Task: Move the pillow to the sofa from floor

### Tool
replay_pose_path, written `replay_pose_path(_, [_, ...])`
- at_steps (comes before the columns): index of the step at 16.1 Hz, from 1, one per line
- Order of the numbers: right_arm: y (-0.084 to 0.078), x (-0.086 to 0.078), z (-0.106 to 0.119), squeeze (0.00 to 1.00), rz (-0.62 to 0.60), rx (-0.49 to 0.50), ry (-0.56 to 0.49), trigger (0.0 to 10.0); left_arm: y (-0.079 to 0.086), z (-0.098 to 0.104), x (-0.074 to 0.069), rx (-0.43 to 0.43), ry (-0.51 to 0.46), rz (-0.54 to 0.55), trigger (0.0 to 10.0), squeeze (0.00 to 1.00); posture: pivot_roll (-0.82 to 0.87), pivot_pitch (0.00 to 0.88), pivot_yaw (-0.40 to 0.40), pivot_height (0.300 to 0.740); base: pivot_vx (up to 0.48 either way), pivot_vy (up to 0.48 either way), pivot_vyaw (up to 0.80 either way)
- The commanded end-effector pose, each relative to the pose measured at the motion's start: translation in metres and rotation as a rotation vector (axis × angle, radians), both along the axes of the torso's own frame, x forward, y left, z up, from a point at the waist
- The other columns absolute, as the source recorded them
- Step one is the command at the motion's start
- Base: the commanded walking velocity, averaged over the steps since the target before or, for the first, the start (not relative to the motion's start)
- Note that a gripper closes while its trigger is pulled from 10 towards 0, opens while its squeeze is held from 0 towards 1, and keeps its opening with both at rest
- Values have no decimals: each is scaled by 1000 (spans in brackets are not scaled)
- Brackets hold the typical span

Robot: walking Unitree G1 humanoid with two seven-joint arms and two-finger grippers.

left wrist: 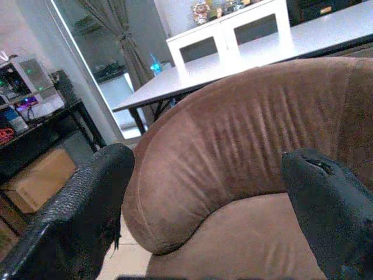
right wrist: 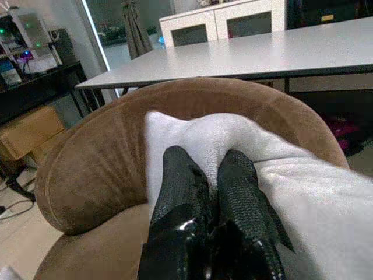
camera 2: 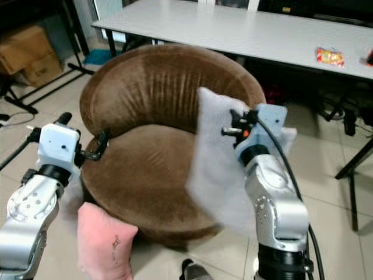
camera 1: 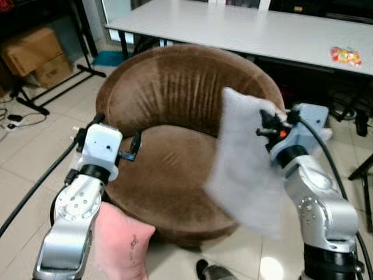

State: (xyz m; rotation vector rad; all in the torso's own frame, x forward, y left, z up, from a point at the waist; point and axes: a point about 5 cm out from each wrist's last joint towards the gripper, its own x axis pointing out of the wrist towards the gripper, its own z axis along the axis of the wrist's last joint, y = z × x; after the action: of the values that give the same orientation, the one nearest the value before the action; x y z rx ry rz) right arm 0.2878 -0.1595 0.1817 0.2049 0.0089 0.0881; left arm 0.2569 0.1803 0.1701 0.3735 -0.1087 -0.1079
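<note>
White pillow (camera 1: 245, 169) pinched in right gripper (right wrist: 213, 175), hanging below

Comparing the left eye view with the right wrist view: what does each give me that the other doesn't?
Left eye: the pink pillow on the floor against the sofa, and the open left end effector at the seat's edge. Right wrist: how the right end effector closes its fingers on a bunched fold of the white pillow. Shared: that pillow held over the brown sofa, and the white table behind.

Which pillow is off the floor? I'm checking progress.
The white pillow: the right gripper pinches it in the air over the brown sofa. The pink pillow lies on the floor.
</note>
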Motion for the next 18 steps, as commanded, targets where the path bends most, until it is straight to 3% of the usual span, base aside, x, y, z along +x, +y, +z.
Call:
replay_pose_path(1, [6,-1,19,0,36,1,-108,10000,4,1,1,5,-2,2,10000,0,-86,0,38,740,0,0,0])
replay_pose_path(5, [12,1,20,0,65,-14,-121,10000,6,1,3,10,-7,0,10000,0,-82,0,35,740,0,0,0])
replay_pose_path(11, [11,2,19,0,68,-25,-123,10000,6,0,3,2,-7,-14,10000,0,-84,0,37,740,0,0,-748])
replay_pose_path(18, [9,4,22,0,78,-31,-144,10000,5,0,4,-12,-8,-20,10000,0,-82,0,32,740,286,0,-113])
